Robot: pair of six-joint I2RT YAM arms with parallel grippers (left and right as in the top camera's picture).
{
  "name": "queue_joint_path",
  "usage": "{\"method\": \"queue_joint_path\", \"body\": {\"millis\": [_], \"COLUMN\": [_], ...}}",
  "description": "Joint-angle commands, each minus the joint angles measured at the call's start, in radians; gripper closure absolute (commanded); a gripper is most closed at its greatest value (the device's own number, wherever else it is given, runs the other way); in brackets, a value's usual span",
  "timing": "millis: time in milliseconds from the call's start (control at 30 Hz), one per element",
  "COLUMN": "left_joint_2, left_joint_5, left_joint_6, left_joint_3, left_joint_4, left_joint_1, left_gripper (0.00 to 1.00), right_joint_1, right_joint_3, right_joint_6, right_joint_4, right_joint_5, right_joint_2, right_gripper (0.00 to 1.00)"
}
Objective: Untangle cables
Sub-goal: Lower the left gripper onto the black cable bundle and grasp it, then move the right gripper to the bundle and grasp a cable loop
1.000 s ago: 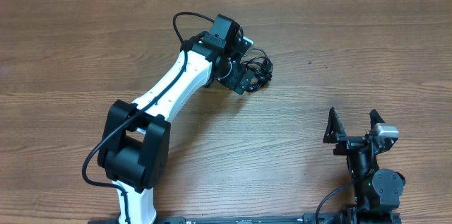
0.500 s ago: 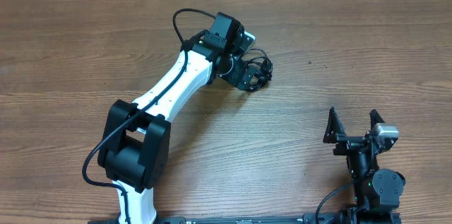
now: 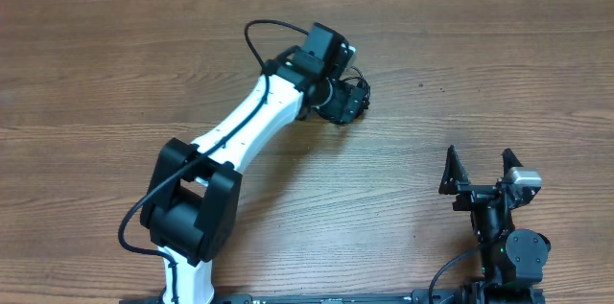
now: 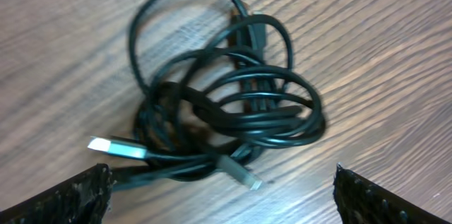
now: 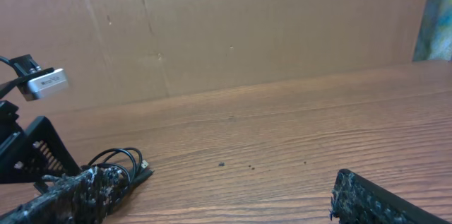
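A: Entry one, cables (image 4: 226,104)?
B: One bundle, on the table (image 4: 395,40), just ahead of the left gripper (image 4: 222,192), in line with the gap between its jaws, touching neither. Two plug ends (image 4: 116,148) on the jaw-side edge.
A: Entry two, right gripper (image 3: 478,172)?
B: Well apart from the bundle, which lies far ahead and left of its jaws. Cardboard wall (image 5: 282,26) behind the table.

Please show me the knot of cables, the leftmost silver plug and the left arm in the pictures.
knot of cables (image 4: 244,114), left wrist view, on the crossed black strands in its middle.
leftmost silver plug (image 4: 116,148), left wrist view, on its metal tip.
left arm (image 3: 251,118), overhead view, on its white link.
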Motion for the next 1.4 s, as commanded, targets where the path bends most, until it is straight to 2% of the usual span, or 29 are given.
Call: {"method": "queue_joint_path", "body": {"millis": [0,133,300,433,533,733,833,1000,1300,1367], "left_joint_2": [0.015,0.014,0.014,0.014,0.014,0.014,0.014,0.014,0.014,0.014], "left_joint_5": [-0.055,-0.05,0.004,0.058,0.066,0.076,0.081,0.077,0.077,0.077], "left_joint_6": [-0.118,-0.121,-0.114,-0.009,0.066,0.075,0.075,0.075,0.075,0.075], "left_joint_3": [0.021,0.021,0.021,0.021,0.021,0.021,0.021,0.021,0.021,0.021], "left_joint_4": [0.002,-0.014,-0.071,-0.097,-0.131,-0.137,-0.14,-0.141,-0.141,-0.141], "left_joint_1": [-0.045,-0.035,0.055,0.11,0.15,0.223,0.245,0.247,0.246,0.246], "left_gripper": [0.0,0.0,0.0,0.0,0.0,0.0,0.0,0.0,0.0,0.0], "right_joint_1": [-0.003,-0.003,-0.003,-0.003,-0.003,-0.003,-0.003,-0.003,-0.003,-0.003], "right_joint_3": [-0.011,-0.011,-0.011,-0.011,-0.008,0.133,0.247,0.484,1.062,1.129], "right_joint_6": [0.007,0.007,0.007,0.008,0.101,0.131,0.131,0.13,0.126,0.127], "right_joint_4": [0.005,0.005,0.006,0.006,0.046,-0.202,-0.323,-0.418,-0.809,-0.829], "right_joint_5": [0.006,0.006,0.006,0.002,-0.021,-0.035,-0.036,-0.072,-0.299,-0.372], "right_joint_2": [-0.008,-0.008,-0.008,-0.008,-0.008,0.019,0.1,0.37,1.088,1.195], "right_gripper": [0.0,0.0,0.0,0.0,0.0,0.0,0.0,0.0,0.0,0.0]}}
